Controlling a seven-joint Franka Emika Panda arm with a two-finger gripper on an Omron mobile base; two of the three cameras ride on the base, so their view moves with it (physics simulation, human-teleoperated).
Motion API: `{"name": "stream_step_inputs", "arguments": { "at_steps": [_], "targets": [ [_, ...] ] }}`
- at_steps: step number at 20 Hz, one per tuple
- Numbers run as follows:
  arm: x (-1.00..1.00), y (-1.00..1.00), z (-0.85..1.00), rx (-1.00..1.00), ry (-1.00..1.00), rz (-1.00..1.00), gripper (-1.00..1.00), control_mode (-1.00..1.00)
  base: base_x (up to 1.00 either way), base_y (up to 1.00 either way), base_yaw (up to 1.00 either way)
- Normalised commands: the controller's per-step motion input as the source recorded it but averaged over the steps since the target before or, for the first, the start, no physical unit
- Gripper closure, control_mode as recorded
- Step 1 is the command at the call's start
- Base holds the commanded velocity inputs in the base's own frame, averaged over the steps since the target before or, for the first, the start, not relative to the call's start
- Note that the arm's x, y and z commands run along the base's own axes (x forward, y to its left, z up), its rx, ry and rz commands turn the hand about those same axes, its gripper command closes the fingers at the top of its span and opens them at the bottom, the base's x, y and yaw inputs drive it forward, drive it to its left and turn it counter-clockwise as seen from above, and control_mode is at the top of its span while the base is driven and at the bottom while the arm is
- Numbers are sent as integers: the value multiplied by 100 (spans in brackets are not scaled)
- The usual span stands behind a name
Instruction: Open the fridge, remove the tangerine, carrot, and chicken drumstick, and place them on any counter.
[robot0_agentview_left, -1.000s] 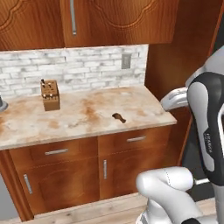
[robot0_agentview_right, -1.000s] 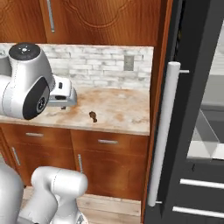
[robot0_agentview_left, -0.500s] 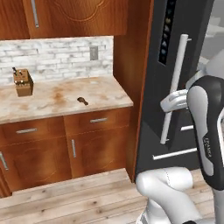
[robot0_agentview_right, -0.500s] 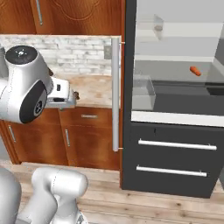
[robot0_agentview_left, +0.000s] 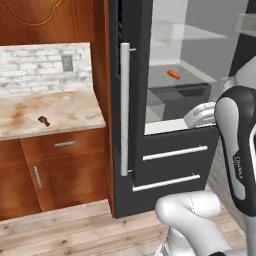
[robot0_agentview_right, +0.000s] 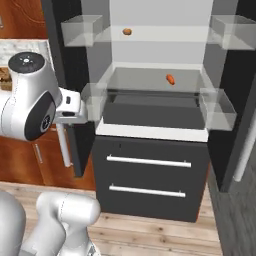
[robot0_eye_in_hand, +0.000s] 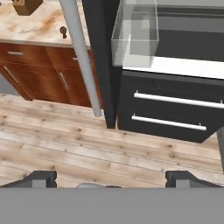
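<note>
claw (robot0_eye_in_hand: 109, 178): jaws wide apart, nothing between them; its two dark tips sit at the bottom left and bottom right of the hand view, above the wooden floor (robot0_eye_in_hand: 65, 144)
fridge (robot0_agentview_right: 150, 165): doors open, interior in view at the centre of the right base view; two dark drawers with pale bar handles at the bottom
door handle (robot0_agentview_left: 124, 107): long pale bar, upright at the middle of the left base view
tangerine (robot0_agentview_right: 127, 31): on the upper shelf, upper middle of the right base view
carrot (robot0_agentview_right: 170, 79): on the shelf below, right of centre in the right base view; also upper right of centre in the left base view
drumstick (robot0_agentview_left: 44, 120): lies on the tabletop (robot0_agentview_left: 65, 112) at the left of the left base view, well apart from the fridge
knife block (robot0_eye_in_hand: 27, 5): at the top left of the hand view, on the tabletop
</note>
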Motion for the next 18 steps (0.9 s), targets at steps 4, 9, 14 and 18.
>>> {"name": "stream_step_inputs", "arguments": {
  "at_steps": [4, 9, 14, 18],
  "targets": [
    [0, 0, 0, 0, 0, 0, -100, 100, 29, -69, 6],
    [0, 0, 0, 0, 0, 0, -100, 100, 59, -20, 0],
    [0, 0, 0, 0, 0, 0, -100, 100, 89, -52, 0],
    [0, 0, 0, 0, 0, 0, -100, 100, 73, -51, 0]
  ]
}}
